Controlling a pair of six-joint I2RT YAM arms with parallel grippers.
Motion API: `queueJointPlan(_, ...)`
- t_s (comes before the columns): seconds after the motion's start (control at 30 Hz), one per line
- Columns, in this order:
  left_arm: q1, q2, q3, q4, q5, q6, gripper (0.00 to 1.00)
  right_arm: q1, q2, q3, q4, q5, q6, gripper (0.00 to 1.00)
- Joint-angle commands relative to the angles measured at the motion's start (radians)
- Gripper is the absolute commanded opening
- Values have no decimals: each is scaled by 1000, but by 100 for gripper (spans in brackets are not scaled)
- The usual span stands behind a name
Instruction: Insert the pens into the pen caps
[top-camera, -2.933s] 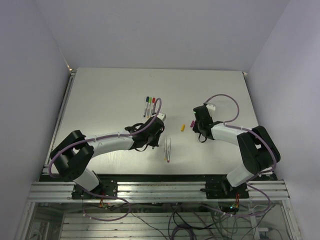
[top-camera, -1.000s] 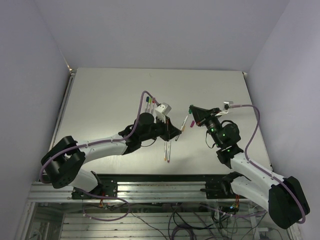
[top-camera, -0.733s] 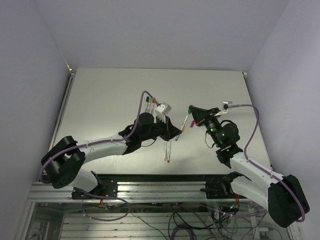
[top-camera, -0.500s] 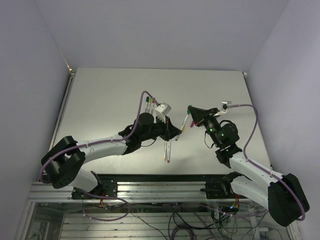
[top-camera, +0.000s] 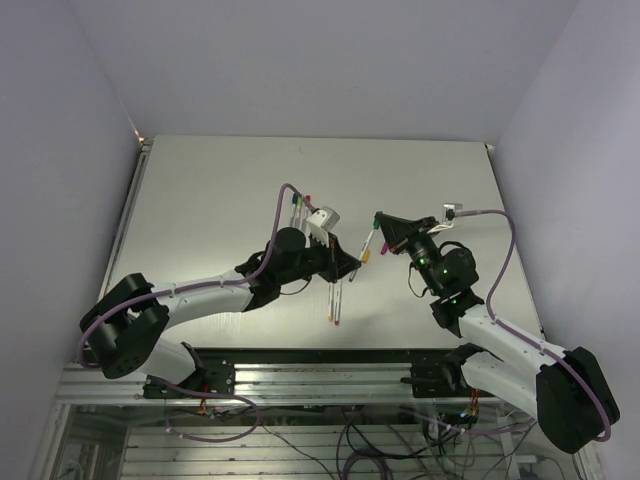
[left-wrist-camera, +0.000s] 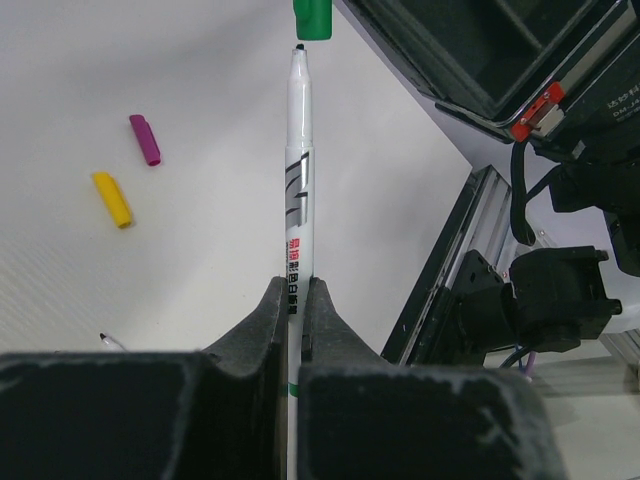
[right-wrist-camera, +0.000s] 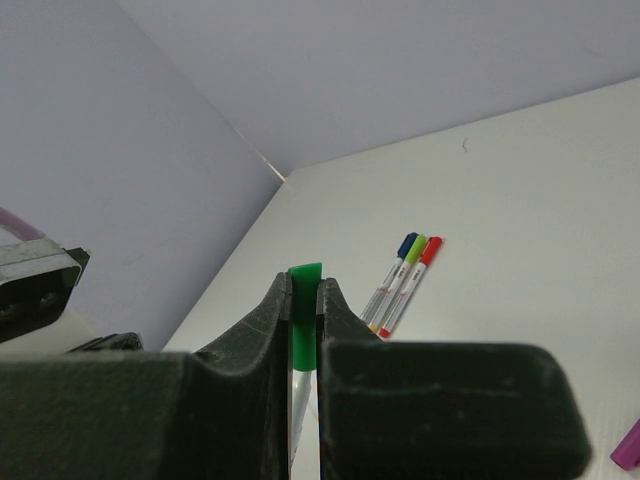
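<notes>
**Pen nib just short of the green cap, both held above the desk**

Top view: my left pincer (top-camera: 350, 268) is clenched on a pen (top-camera: 364, 248) aimed at 1 o'clock toward the green cap (top-camera: 375, 216), which is gripped by my right pincer (top-camera: 380, 222). Two bare pens (top-camera: 335, 298) lie on the desk (top-camera: 200, 200) at 6 o'clock.
Left wrist: the nib sits just under the cap, slightly to the 9 o'clock side of its middle. I would shift it toward 3 o'clock, then push straight along the shaft. The yellow cap (left-wrist-camera: 112, 199) and purple cap (left-wrist-camera: 145, 139) lie clear at 9 o'clock.
Right wrist: three capped pens (right-wrist-camera: 403, 270) rest close together at 2 o'clock, and nothing blocks the way.
</notes>
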Motion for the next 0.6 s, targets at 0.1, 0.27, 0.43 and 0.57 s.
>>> queueJointPlan(0.1,1,-22,-1,64,-6,-9,7,6,-7,-22,51,11,6,0)
queueJointPlan(0.27,1,-17,2,64,5,-9,7,6,7,-23,82,20,-9,0)
queueJointPlan(0.43,1,-20,-1,63,3,-9,7,6,29,-20,121,41,-31,0)
queueJointPlan(0.57,1,-22,-1,64,0,-10,7,6,42,-18,140,37,-23,0)
